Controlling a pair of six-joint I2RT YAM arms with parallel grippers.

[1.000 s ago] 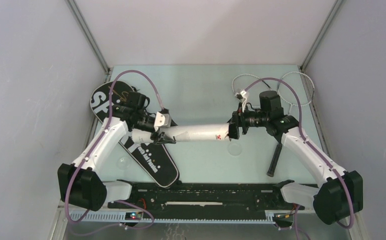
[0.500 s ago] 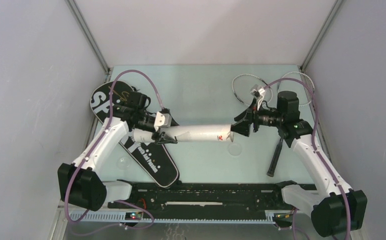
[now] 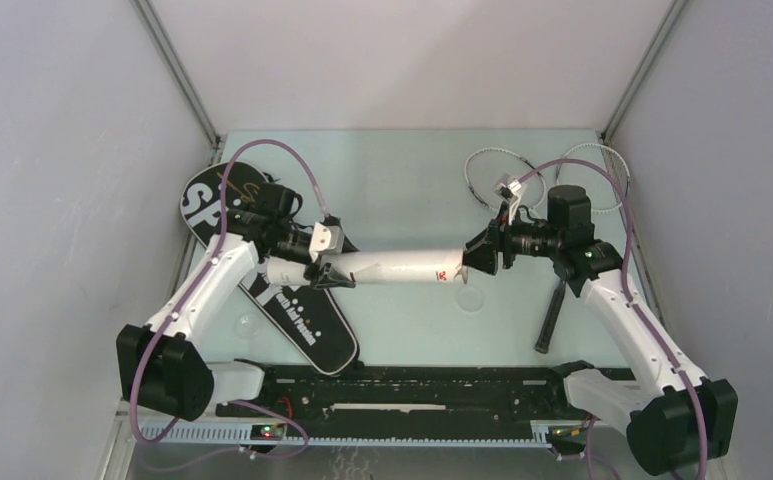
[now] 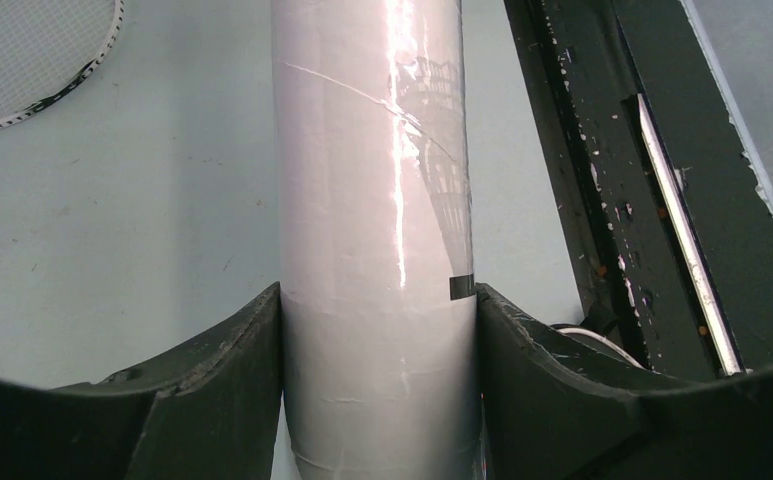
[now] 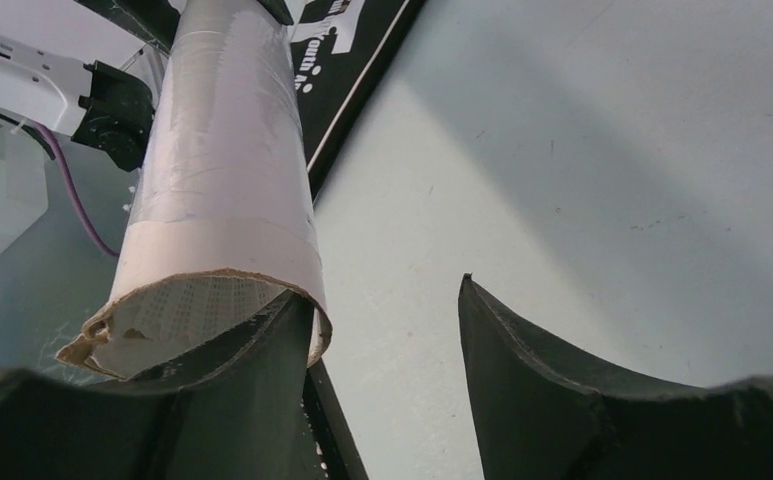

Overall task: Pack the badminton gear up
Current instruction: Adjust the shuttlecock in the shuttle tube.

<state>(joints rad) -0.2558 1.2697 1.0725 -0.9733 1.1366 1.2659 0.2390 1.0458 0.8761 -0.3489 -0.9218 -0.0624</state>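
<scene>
Right gripper (image 5: 377, 290) is spread, with nothing between its jaws. The tube (image 5: 222, 170) has its open end against one finger, possibly slipped over it. Its long axis runs straight away to the left gripper (image 4: 380, 295), which clamps it.

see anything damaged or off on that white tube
Yes: the white tube has a ragged, torn rim at its open end, right by the open right tool. The left tool grips it further along.
</scene>
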